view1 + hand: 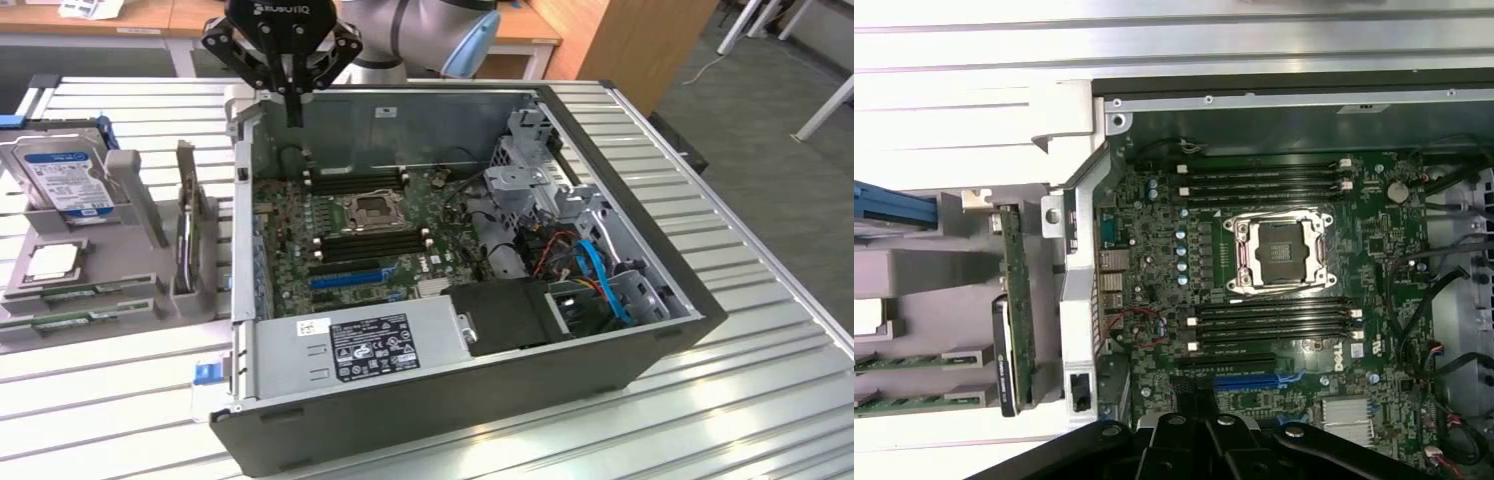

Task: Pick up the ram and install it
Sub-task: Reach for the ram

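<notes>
Here the claw (290, 100) hangs clenched and empty over the open computer case's (641, 340) far corner. The ram (83, 318) lies, seemingly as two sticks, in the grey holder (100, 265) by the table's (747, 400) edge at the exterior view's left. Likely light, stiff, fragile; best pinched along its long edges.

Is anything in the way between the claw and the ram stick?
The case's side wall and the upright green card stand between the gripper and the ram. Nothing visible covers the ram from above.
</notes>
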`<state>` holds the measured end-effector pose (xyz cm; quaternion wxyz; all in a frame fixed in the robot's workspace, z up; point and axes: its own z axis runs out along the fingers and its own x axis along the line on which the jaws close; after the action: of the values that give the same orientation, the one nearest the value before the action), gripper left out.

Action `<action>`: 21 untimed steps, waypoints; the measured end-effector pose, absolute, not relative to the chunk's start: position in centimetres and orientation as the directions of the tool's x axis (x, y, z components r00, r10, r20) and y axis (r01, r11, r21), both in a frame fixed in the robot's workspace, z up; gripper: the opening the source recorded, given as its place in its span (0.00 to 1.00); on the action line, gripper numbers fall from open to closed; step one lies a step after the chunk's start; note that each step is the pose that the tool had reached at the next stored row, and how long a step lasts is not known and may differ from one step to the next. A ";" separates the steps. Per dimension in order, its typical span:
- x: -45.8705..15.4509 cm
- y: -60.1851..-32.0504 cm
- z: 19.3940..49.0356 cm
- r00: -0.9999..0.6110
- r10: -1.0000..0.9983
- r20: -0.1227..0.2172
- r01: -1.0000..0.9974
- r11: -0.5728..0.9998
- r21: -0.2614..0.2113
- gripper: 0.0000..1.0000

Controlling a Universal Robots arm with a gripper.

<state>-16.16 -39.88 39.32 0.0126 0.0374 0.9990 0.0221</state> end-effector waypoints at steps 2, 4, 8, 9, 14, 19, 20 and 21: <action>-16.3 -39.9 39.3 -0.997 0.075 -0.024 0.074 0.996 0.045 0.10; -16.4 -39.9 39.3 -0.997 0.075 -0.024 0.074 0.996 0.045 0.10; -16.7 -39.9 39.3 -0.997 0.075 -0.023 0.074 0.996 0.045 0.10; -16.8 -39.9 39.3 -0.997 0.075 -0.023 0.074 0.996 0.045 0.10; -17.6 -39.9 39.3 -0.997 0.075 -0.023 0.074 0.996 0.045 0.10; -18.5 -39.9 39.3 -0.997 0.075 -0.024 0.074 0.996 0.045 0.10; -18.7 -39.9 39.3 -0.997 0.075 -0.023 0.074 0.996 0.045 0.10; -18.9 -39.9 39.3 -0.997 0.075 -0.023 0.074 0.996 0.045 0.10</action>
<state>-18.86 -39.89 39.31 0.0126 0.0374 0.9990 0.0221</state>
